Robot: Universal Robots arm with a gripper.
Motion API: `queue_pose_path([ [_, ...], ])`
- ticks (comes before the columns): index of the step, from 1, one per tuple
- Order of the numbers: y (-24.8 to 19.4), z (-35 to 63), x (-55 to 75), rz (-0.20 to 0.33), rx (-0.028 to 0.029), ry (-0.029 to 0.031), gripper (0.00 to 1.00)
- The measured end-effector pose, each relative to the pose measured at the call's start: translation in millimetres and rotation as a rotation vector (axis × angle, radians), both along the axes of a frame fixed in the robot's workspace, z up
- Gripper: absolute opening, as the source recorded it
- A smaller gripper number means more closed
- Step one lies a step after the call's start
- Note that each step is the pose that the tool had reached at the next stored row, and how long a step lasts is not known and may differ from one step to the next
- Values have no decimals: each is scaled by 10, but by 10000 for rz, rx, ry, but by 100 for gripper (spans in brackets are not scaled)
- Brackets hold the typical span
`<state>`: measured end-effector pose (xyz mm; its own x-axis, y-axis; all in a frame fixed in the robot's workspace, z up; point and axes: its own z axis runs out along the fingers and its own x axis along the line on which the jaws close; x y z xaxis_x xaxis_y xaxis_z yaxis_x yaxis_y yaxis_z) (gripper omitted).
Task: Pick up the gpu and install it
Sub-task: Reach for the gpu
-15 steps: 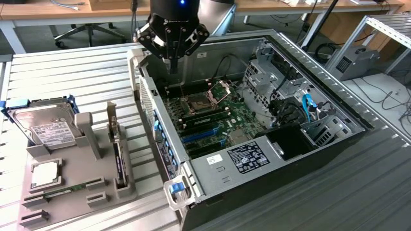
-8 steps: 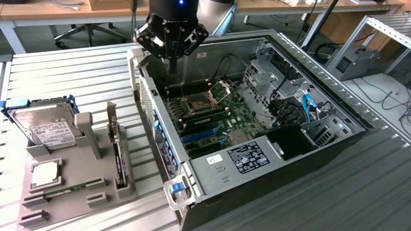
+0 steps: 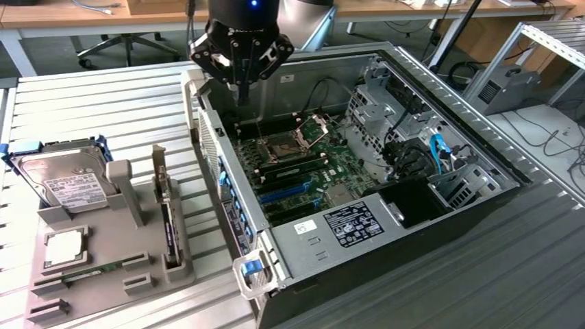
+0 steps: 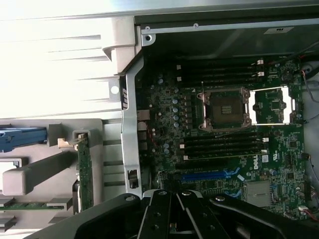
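Gpu [image 3: 168,226] stands in holder [image 3: 109,274] between hard drive [image 3: 68,181] and computer case [image 3: 210,140].

Open computer case [image 3: 311,264] on slatted table [image 3: 109,103]; silver hard drive [image 3: 66,181] propped in grey holder [image 3: 119,271] beside case.

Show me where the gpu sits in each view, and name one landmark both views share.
Exterior view: the gpu stands on edge in the grey holder, to the exterior view's left of the computer case.
Wrist view: the gpu stands in that holder, green side showing, just outside the computer case.
Shared landmark: the CPU socket.
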<state>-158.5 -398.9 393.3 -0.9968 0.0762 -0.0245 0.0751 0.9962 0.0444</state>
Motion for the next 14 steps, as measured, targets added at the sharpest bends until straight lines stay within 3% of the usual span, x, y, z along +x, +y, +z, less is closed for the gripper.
queue_pose_path([
  [14, 0, 0, -46, 0, 0, 0, 11],
])
